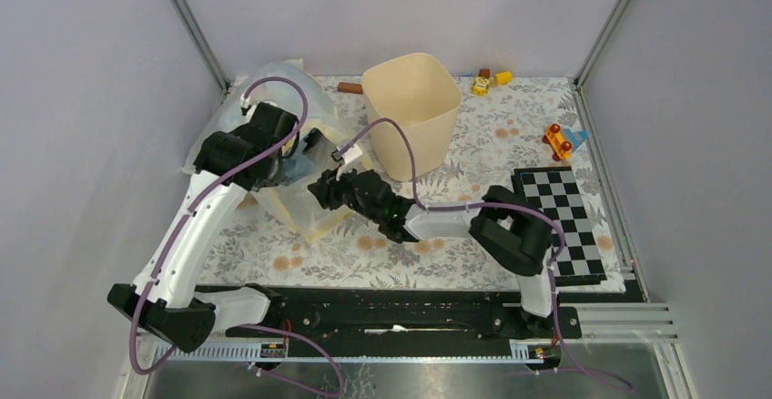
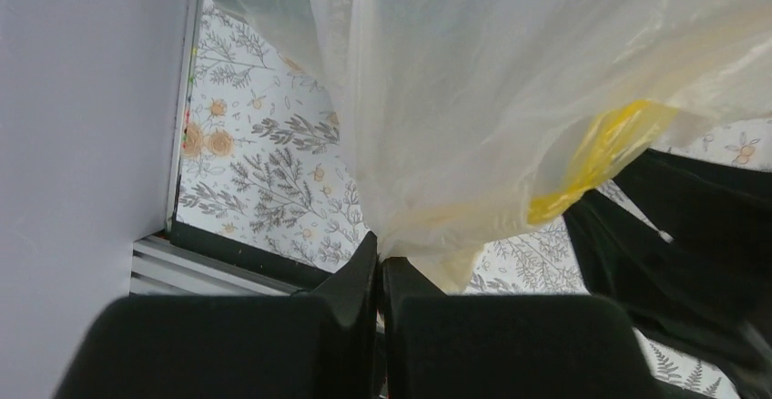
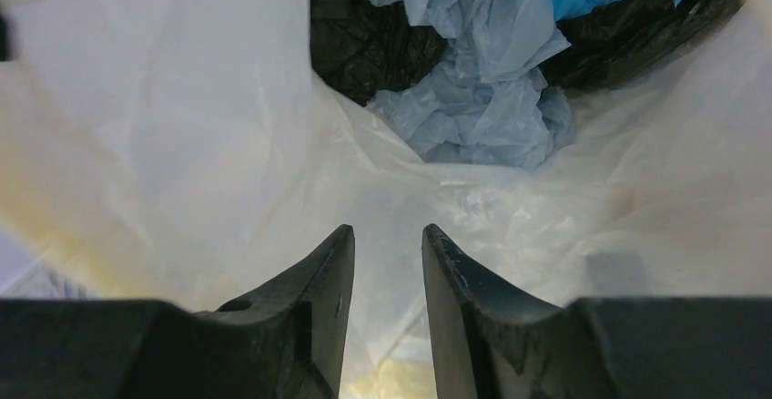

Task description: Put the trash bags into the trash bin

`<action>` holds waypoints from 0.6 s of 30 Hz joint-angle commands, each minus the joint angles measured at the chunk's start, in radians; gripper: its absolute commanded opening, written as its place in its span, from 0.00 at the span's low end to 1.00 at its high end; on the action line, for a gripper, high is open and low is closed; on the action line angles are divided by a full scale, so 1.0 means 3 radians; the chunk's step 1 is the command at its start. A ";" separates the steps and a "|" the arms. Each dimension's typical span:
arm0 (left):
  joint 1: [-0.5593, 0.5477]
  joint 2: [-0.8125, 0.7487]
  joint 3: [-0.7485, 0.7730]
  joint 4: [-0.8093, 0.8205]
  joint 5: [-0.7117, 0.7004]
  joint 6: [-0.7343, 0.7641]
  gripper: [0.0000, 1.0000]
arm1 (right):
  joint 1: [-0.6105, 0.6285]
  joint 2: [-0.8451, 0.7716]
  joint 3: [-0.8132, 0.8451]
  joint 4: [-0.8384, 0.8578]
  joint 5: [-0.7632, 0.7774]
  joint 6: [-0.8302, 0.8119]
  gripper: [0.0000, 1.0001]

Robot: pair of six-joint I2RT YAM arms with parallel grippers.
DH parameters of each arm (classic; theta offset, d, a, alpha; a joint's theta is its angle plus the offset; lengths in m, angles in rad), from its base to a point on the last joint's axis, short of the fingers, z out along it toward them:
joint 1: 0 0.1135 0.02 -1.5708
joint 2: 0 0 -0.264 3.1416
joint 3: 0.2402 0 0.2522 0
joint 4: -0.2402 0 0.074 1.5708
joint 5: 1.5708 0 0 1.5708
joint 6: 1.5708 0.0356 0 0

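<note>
The right fingers [image 3: 323, 308] are standing half-parted, grasping nothing, inside the large clear bag [image 3: 164, 144]. They should be reaching deeper, onto the crumpled light-blue trash bags [image 3: 482, 98], before pinching. The left fingers [image 2: 350, 276] are clenching that bag's film, and the trash bin [image 1: 401, 148] is standing nearby.

Clear pale-yellow plastic bag [image 1: 305, 212] bunched at far left of floral bench [image 1: 492, 153], black plastic [image 3: 364, 44] crumpled inside (right wrist view). Checkerboard mat [image 1: 557, 221] flat at right. Red-orange toy car [image 1: 557, 141] beyond it. Yellow toy blocks [image 1: 481, 85] and brown cylinder [image 1: 350, 87] along far edge.
</note>
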 commanded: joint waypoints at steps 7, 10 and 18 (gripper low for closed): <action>-0.0004 -0.0199 0.0204 0.0557 0.0363 0.0377 0.00 | 0.0032 0.0635 0.0819 0.0231 0.0599 0.0606 0.40; -0.0004 -0.0097 0.0271 0.0630 0.0341 0.0438 0.00 | 0.0057 0.0761 0.0883 0.0270 0.0729 0.0573 0.39; -0.0004 0.0186 0.0597 0.0626 0.0304 0.0569 0.00 | 0.0284 0.0869 0.0828 0.0588 0.1076 -0.0204 0.38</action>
